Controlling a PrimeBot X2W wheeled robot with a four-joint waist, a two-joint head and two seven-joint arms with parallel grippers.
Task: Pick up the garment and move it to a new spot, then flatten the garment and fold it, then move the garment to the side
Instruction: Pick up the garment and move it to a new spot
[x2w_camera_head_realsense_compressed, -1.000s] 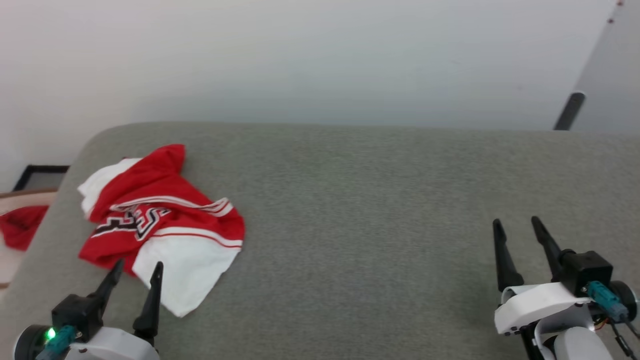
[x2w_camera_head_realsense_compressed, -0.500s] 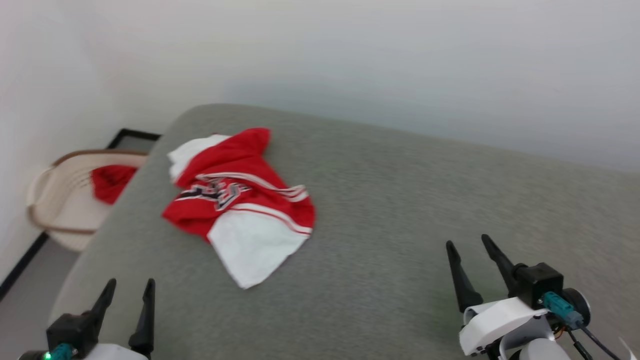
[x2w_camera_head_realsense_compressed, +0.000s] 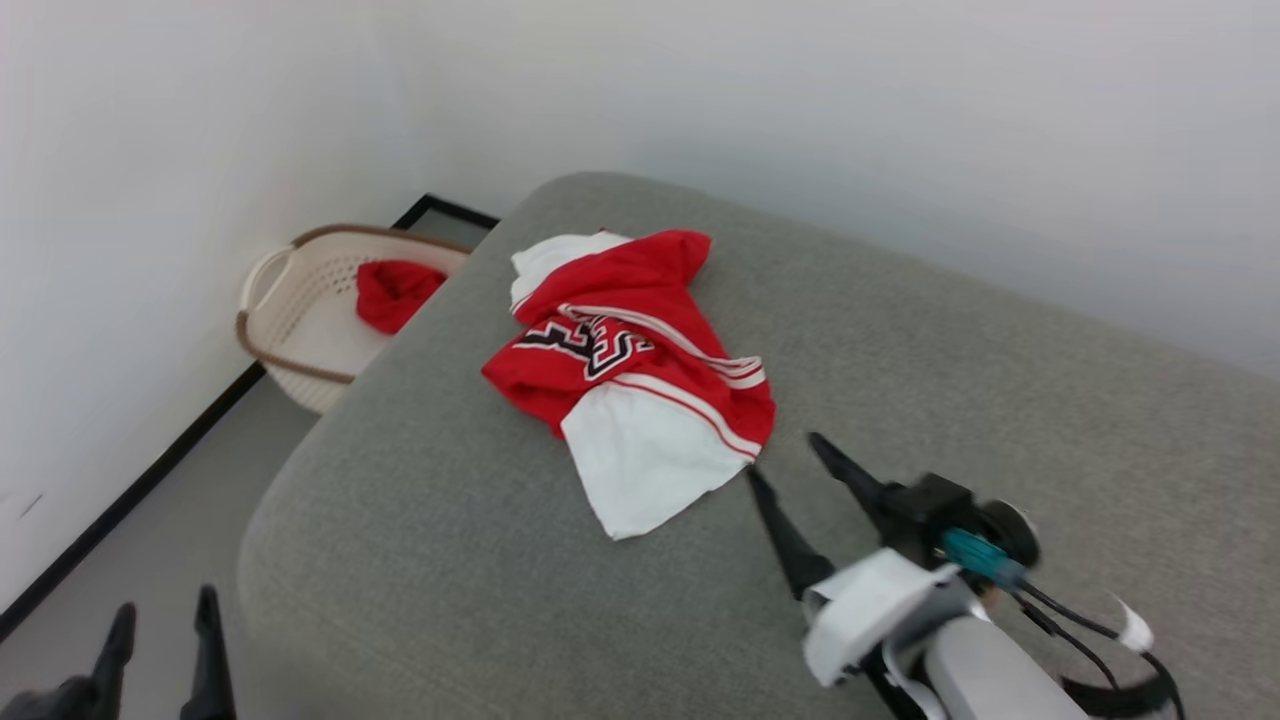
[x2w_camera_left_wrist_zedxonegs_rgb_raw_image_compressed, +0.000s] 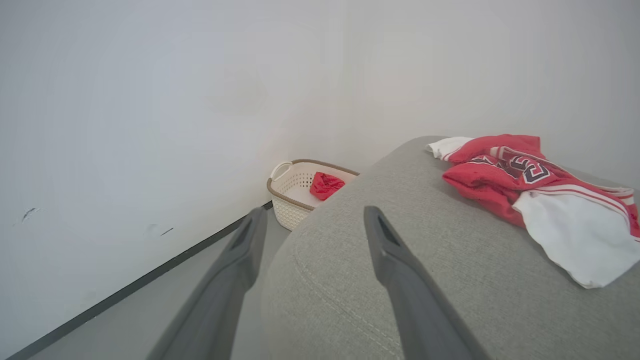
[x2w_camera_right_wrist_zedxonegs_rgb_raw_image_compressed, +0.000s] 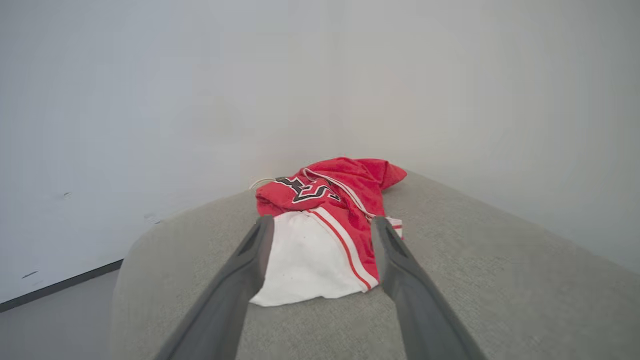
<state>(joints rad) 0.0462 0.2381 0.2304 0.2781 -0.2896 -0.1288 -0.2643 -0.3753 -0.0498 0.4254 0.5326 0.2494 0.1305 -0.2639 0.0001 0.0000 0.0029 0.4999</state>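
The garment (x2w_camera_head_realsense_compressed: 630, 370) lay crumpled near the left end of the grey couch (x2w_camera_head_realsense_compressed: 450, 560). It was red, with a white sleeve spilling toward the front and red-white striped trim across its folds. Its black, white-outlined block lettering was too creased to read.

Since a second earlier the head camera had swung left, bringing a basket (x2w_camera_head_realsense_compressed: 262, 300) with a red cloth (x2w_camera_head_realsense_compressed: 397, 292) fully into view. The garment kept the same crumple. The right gripper (x2w_camera_head_realsense_compressed: 783, 454) had come from well apart to just beside the white sleeve, fingers spread and holding nothing. The left gripper (x2w_camera_head_realsense_compressed: 166, 600), also spread and empty, now hung off the couch's corner above the floor.
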